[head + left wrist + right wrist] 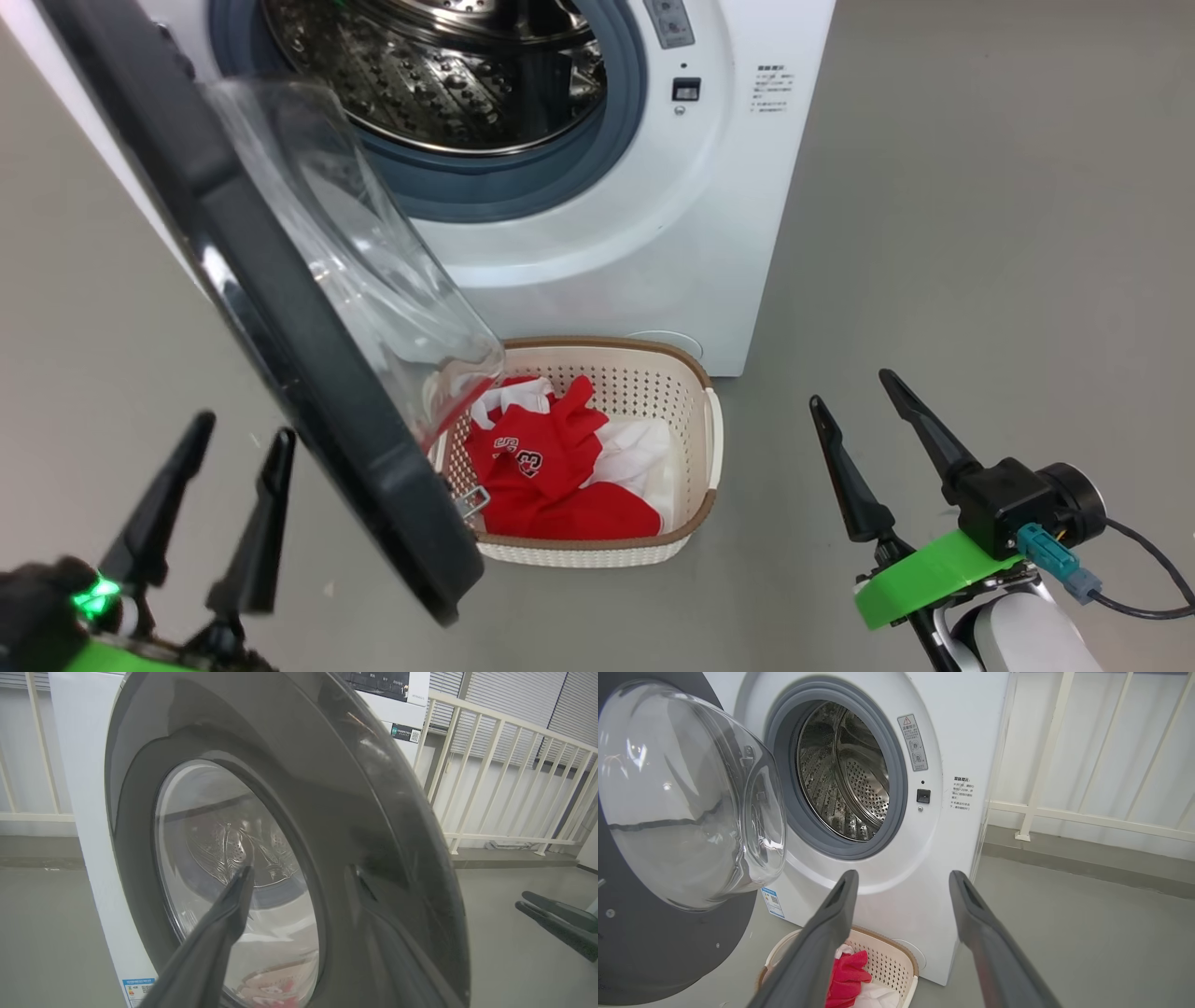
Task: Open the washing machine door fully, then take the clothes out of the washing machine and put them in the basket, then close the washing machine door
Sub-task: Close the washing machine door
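Washing machine door (299, 373) just beside open left pincer (245, 425)

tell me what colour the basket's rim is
Brown, on the basket, whose body is cream-white; the head view shows it best.

Black-rimmed washing machine door (280, 317) open; red, white clothes (551, 467) heaped in basket (644, 387).

We count one washing machine (607, 280), with one round door (308, 355) and one steel drum (448, 84). There is one basket (653, 383). In it we make out two garments: one red jersey (551, 476) and one white piece (644, 457); whether more lie beneath we cannot tell. We count two grippers, the left gripper (245, 427) and the right gripper (851, 387), with four dark fingers (843, 476) in all.
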You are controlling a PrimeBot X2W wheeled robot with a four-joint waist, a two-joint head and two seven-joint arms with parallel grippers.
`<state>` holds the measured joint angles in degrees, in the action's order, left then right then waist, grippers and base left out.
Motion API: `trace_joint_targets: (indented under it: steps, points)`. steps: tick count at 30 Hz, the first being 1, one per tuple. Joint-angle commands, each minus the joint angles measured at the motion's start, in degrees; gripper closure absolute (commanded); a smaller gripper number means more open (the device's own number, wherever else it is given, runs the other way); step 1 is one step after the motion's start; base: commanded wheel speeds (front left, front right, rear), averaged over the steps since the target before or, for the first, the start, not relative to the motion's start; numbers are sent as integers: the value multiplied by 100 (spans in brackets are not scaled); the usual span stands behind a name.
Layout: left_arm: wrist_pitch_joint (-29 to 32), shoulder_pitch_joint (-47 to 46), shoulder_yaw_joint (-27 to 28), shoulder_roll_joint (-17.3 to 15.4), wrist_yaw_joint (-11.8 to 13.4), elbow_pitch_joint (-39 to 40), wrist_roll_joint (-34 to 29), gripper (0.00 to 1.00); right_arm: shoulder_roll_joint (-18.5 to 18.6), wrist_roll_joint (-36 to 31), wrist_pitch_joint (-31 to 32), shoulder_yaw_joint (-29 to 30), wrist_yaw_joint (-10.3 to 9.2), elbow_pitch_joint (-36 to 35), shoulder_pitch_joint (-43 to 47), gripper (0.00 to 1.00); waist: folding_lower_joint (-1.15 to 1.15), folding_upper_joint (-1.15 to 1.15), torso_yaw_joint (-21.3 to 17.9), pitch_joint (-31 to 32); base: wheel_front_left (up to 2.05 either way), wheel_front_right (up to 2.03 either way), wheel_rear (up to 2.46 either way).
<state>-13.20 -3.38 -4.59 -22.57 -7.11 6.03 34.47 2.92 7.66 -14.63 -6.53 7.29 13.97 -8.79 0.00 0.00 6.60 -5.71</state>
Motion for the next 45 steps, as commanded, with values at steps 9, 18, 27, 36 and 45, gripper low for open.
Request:
trace_joint_targets:
  steps: [9, 18, 27, 36, 45]
  points:
    - [-169, 281, 274, -8, -20, -65, -577, 0, -4, 114, -37, -77, 20, -175, -173, 0, 0, 0, -88, 9, 0, 0, 0]
    - [-178, 661, 531, 405, -1, 125, -880, 0, -4, 127, -37, -44, 20, -186, -125, 0, 0, 0, -115, 83, 0, 0, 0]
    - [-179, 915, 761, 658, -12, 97, -1211, 0, -4, 144, -37, -45, 20, -193, -68, 0, 0, 0, -146, 135, 0, 0, 0]
    - [-179, 1012, 715, 801, -26, 77, -1364, 0, -4, 145, -37, -11, 20, -202, -1, 0, 0, 0, -109, 174, 0, 0, 0]
    - [-179, 1010, 676, 826, -34, 20, -1318, 0, -4, 143, -37, -31, 20, -196, 27, 0, 0, 0, -84, 216, 0, 0, 0]
